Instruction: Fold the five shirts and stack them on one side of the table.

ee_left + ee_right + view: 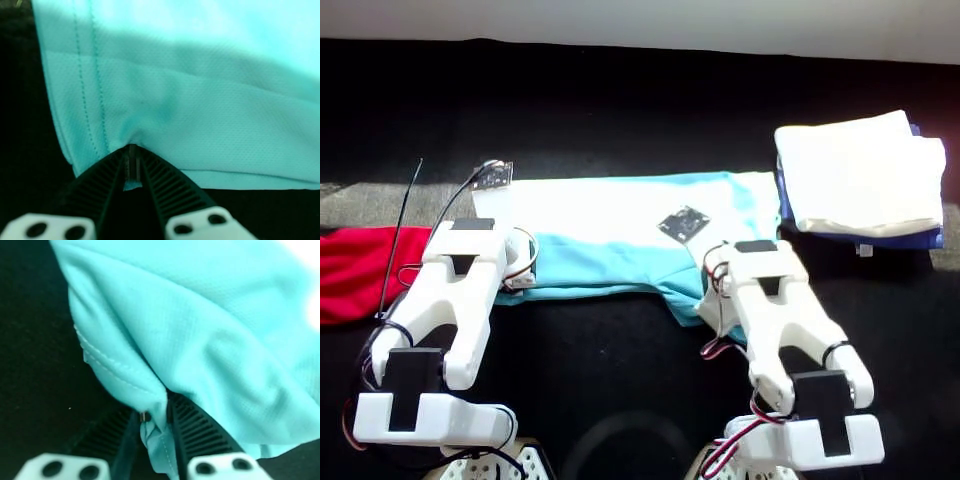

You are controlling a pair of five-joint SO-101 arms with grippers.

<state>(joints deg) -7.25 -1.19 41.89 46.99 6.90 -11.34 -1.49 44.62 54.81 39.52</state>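
My left gripper [132, 154] is pinched shut on the double-stitched hem of the turquoise shirt [620, 235], a fine mesh knit lying long and flat on the black table [620, 120]. My right gripper [154, 415] clamps a puffy, bunched fold of it. The high view adds the folded stack [860, 175] on my right, white over blue, and a red shirt [360, 270] on my left.
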